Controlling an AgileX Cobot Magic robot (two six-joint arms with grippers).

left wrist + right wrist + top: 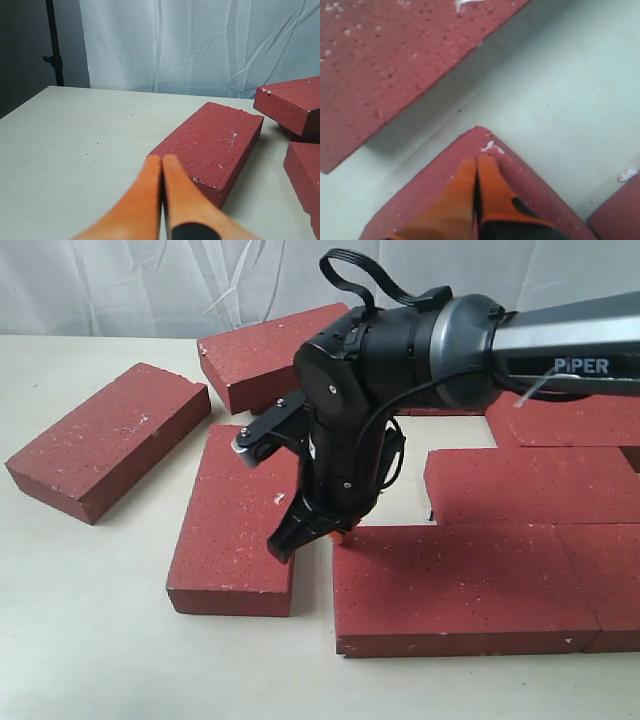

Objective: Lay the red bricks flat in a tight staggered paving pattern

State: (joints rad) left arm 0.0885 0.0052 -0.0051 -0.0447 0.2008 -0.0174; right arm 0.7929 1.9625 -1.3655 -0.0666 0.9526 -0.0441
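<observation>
Red bricks [530,485] are lying flat on the pale table [90,640], several sitting edge to edge in staggered rows on the right of the exterior view. The front-row brick [460,585] is lying with its far left corner under the right gripper [340,532], whose orange fingers [495,190] are pressing together with nothing between them, tips resting at that corner. Just beside it, across a narrow gap, a loose brick [238,525] is lying slightly turned. Farther out, an angled brick [105,440] and a rear brick [265,350] are sitting apart from the rows. The left gripper [161,159] is holding nothing, its fingers meeting, tips pointing at the angled brick's corner.
</observation>
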